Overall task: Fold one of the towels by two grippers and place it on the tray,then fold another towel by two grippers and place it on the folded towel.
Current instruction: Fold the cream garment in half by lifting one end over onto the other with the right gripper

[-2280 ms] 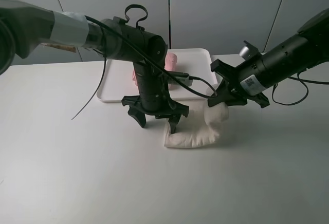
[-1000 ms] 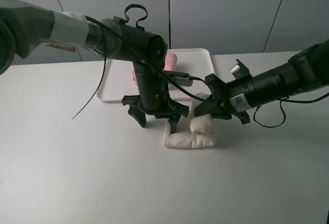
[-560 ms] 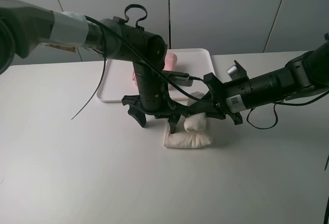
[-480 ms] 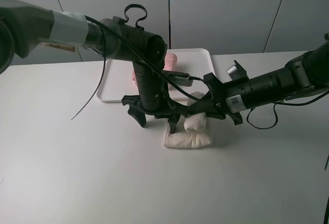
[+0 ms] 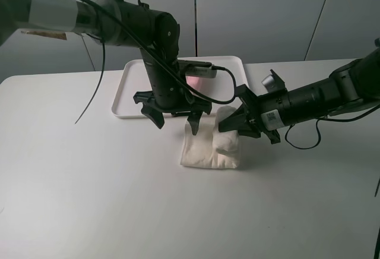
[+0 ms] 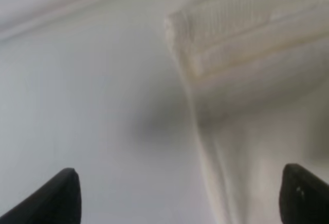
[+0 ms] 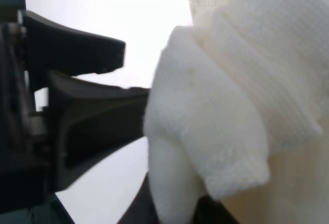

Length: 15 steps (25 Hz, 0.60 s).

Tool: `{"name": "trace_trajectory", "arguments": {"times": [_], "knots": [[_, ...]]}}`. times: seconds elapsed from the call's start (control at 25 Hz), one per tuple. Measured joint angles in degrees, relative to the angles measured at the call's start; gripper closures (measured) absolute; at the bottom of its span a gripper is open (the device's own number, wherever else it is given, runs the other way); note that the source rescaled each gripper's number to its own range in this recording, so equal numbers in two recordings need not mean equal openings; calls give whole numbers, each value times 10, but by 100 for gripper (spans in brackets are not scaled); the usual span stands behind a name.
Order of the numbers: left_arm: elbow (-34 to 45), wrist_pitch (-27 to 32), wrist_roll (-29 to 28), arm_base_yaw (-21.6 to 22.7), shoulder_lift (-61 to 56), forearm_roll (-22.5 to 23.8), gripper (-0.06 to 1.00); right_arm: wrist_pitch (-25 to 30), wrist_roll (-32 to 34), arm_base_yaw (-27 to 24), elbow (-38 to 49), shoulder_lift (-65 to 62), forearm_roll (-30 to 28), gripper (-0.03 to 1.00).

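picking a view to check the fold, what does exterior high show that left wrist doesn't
Only exterior high: the pink towel on the tray, and the right gripper shut on a raised fold of the cream towel. Only left wrist: the doubled edge of that towel up close. Both: the tray's rim, the cream towel, the table, and the left gripper with fingers apart.

My left pincer [image 5: 176,123] hanging splayed over the near rim of the white tray [image 5: 127,100], standing between the cream towel [image 5: 205,152] and that tray, my right pincer [image 5: 233,127] close beside it at the towel's raised fold, pink towel [image 5: 196,81] lying on the tray behind my left arm, open table [image 5: 89,199] to the front and far left
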Motion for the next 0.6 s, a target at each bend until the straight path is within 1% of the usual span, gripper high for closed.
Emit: {"name": "trace_trajectory", "arguments": {"times": [0.24,0.4,0.44,0.48,0.6], "knots": [[-40,37,17,3,-9,-2,-5,-4,-2,0,0,0,2,92],[-65,48,27,3,-9,-2,-5,-12,-2,0,0,0,2,92],[-73,52,29,3,-9,-2,-5,-12,-2,0,0,0,5,90],[-81,55,31,3,-9,-2,-5,-13,-2,0,0,0,7,86],[-106,69,39,3,-9,-2,-5,-14,-2,0,0,0,27,63]]}}
